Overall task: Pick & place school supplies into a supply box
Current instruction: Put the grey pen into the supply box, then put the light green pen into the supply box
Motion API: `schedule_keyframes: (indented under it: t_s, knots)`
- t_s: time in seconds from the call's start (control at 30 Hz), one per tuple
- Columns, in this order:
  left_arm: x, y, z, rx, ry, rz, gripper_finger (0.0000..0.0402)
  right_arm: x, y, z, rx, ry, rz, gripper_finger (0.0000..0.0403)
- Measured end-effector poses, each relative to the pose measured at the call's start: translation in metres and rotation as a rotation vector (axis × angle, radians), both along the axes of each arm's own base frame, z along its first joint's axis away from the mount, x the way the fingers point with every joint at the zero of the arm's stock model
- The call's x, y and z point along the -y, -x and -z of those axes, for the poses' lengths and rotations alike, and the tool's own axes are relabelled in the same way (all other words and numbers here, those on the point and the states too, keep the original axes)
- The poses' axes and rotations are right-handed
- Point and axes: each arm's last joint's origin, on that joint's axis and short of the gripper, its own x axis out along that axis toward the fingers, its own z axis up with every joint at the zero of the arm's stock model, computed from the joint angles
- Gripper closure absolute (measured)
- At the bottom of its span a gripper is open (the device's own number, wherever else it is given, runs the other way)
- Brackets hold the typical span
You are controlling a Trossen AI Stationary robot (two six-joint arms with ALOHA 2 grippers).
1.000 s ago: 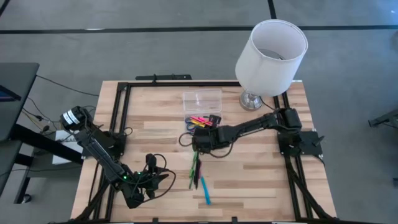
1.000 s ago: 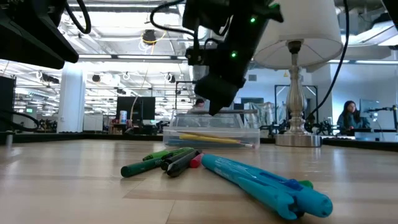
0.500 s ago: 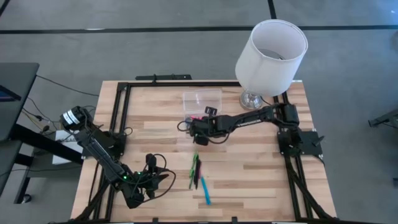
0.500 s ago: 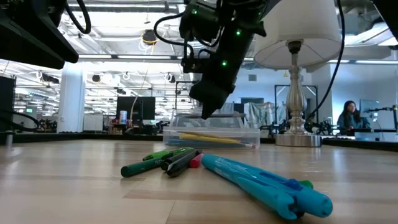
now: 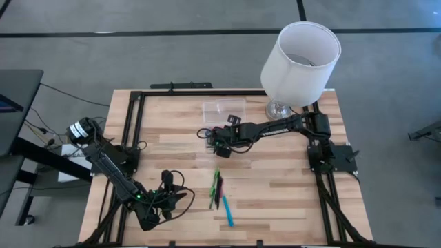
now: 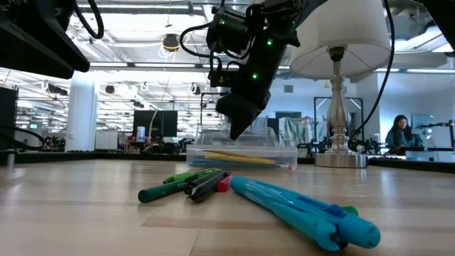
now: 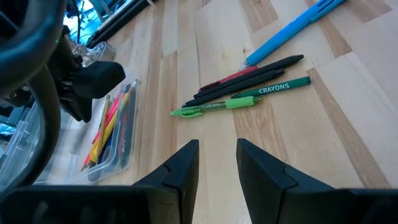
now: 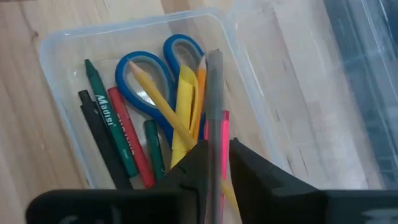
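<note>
The clear supply box [image 8: 62, 43] lies on the table and holds blue-handled scissors [image 8: 146, 62], pencils, crayons and pink markers. My right gripper [image 8: 219, 149] hangs over it [image 5: 219, 140], slightly open, with a grey pen [image 8: 214, 93] standing between its fingers and pointing into the box. Loose pens and a green crayon [image 7: 273, 88] lie on the wood with a blue pen [image 5: 227, 212] toward the near edge. My left gripper [image 7: 217, 149] waits open at the near left [image 5: 178, 198], with nothing between its fingers. My right gripper has the grey pen's upper part [image 8: 214, 134] between its two fingers, which come from above, slanting down. A narrow gap shows between the pen and one finger; whether the other finger touches the pen, I cannot tell. The pen's lower end points into the box.
The box's clear lid [image 5: 224, 108] lies just beyond the box. A lamp with a white shade [image 5: 300, 62] stands at the far right corner. A black frame [image 5: 134, 117] runs along the table's edges. Bare wood lies between the loose pens and the right rail.
My right gripper has gone toward the table's far edge, from the wood just short of the box to a place above the box. The loose pens have not shifted.
</note>
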Motion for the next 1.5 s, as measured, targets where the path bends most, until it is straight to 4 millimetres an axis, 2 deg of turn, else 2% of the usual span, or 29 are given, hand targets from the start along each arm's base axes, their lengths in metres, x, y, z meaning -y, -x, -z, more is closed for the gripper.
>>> schedule_keyframes:
  t_s: [0.3, 0.4, 0.6, 0.73, 1.0, 1.13, 1.23, 1.5]
  knots:
    - [0.000, 0.000, 0.000, -0.001, -0.004, 0.002, 0.0299, -0.005, 0.001, -0.001, -0.002, 0.004, -0.012, 0.0300]
    - [0.000, 0.000, 0.000, 0.004, -0.011, -0.001, 0.0299, -0.017, 0.003, -0.011, 0.011, 0.026, -0.033, 0.0296]
    - [0.000, -0.001, -0.001, 0.021, -0.020, -0.010, 0.0299, -0.048, 0.020, -0.035, 0.005, 0.089, -0.073, 0.0295]
    - [0.001, -0.003, -0.002, 0.032, -0.023, 0.002, 0.0299, -0.068, 0.045, -0.050, 0.048, 0.117, -0.062, 0.0294]
    - [-0.004, -0.028, -0.007, 0.044, 0.026, 0.050, 0.0299, -0.110, 0.117, -0.062, 0.227, 0.152, 0.003, 0.0294]
    - [-0.013, -0.050, -0.002, 0.047, 0.092, 0.051, 0.0299, -0.128, 0.150, -0.056, 0.323, 0.136, 0.043, 0.0294]
    - [-0.023, -0.065, 0.005, 0.028, 0.152, 0.040, 0.0299, -0.140, 0.167, -0.049, 0.398, 0.137, 0.068, 0.0294]
    - [-0.053, -0.089, 0.023, 0.016, 0.314, -0.162, 0.0299, -0.166, 0.193, -0.028, 0.518, 0.197, 0.062, 0.0294]
